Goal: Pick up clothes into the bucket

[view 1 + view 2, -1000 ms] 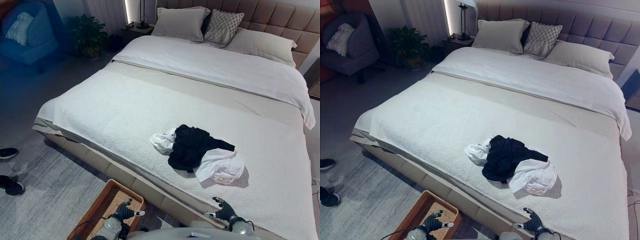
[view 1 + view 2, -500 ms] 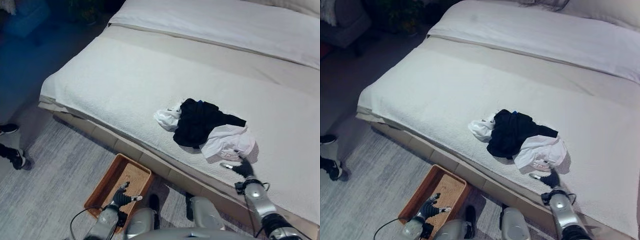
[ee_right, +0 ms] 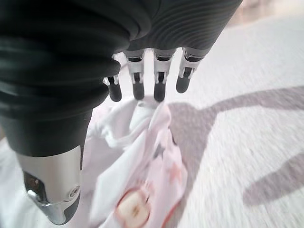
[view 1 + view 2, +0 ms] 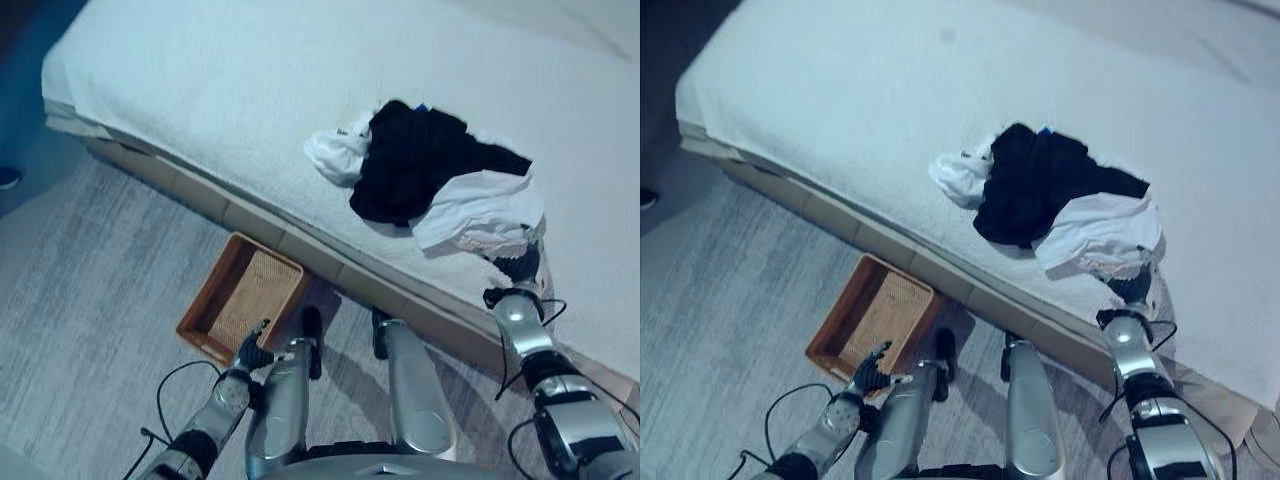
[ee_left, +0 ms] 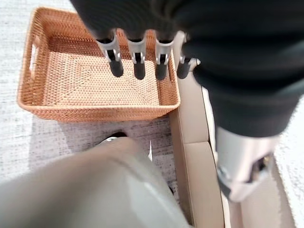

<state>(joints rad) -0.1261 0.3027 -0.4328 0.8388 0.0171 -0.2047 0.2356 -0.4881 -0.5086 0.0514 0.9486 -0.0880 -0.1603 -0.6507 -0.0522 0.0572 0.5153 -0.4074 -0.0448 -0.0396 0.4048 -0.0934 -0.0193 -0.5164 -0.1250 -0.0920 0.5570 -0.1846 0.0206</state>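
Observation:
A heap of clothes lies near the bed's front edge: a black garment, a white garment with a pink print on its right, and a smaller white piece on its left. My right hand is at the near edge of the white garment, fingers straight and open just over the cloth, holding nothing. The woven brown basket stands empty on the floor against the bed base. My left hand hangs open beside the basket, its fingers straight.
The wide bed with its white textured cover stretches across the far side, and its beige base runs along the floor by the basket. A grey rug covers the floor. A person's shoe shows at the left edge.
The camera has tilted down, toward the bed's front edge. My right hand has reached forward over the bed edge up to the white garment. The left hand stays by the basket.

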